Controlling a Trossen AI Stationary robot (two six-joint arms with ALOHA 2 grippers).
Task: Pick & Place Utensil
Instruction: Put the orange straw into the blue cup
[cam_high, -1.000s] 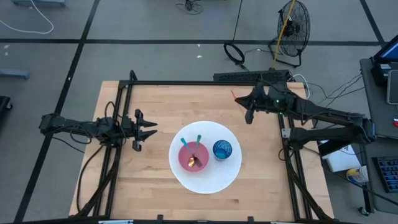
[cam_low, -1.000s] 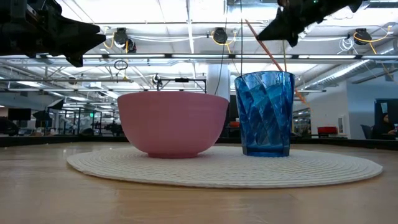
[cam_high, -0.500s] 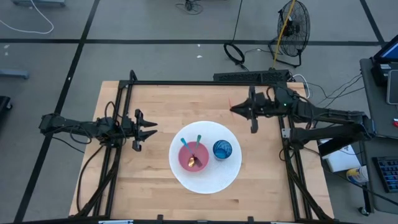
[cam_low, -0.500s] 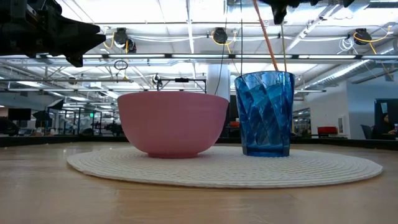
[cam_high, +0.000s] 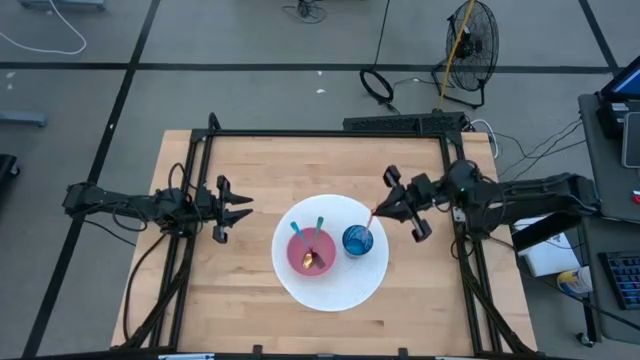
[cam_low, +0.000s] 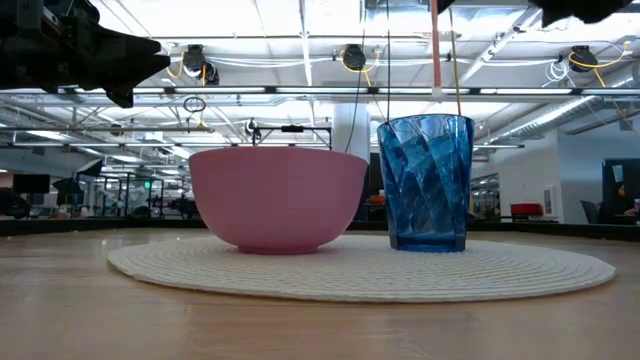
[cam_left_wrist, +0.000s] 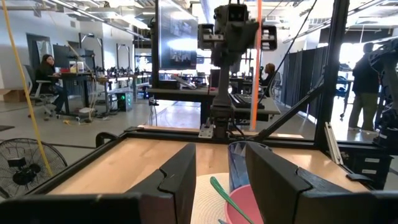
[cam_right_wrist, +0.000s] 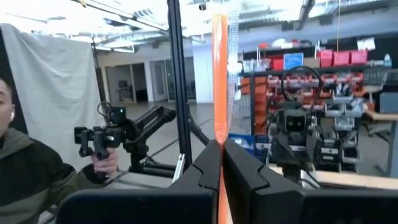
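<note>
A pink bowl (cam_high: 312, 250) holding teal utensils and a gold spoon stands on a round white placemat (cam_high: 335, 288). A blue cup (cam_high: 357, 240) stands beside the bowl on the same mat. My right gripper (cam_high: 386, 210) is shut on a thin orange utensil (cam_low: 436, 50), which hangs upright just above the cup (cam_low: 425, 180). My left gripper (cam_high: 241, 207) waits open over the table's left side, pointing at the bowl, with nothing between its fingers (cam_left_wrist: 180, 177). My right gripper pinches the orange utensil's straight handle (cam_right_wrist: 219, 134) between its two fingers. The fingers come about level from the table's right side and lie across the handle. The utensil stands upright, lifted clear, its lower end (cam_low: 436, 93) just above the blue cup's rim.
A black frame (cam_high: 300, 133) runs along the table's far edge and down both sides. A power strip (cam_high: 405, 122) lies at the far edge, and a fan (cam_high: 470, 40) stands on the floor beyond. A person (cam_right_wrist: 37, 174) shows past the table in the right wrist view.
My right gripper has moved from the table's far right toward the near edge and the blue cup, tipping up from pointing a little down to about level. It has stayed shut. The orange utensil has swung from slanted to upright over the cup.
</note>
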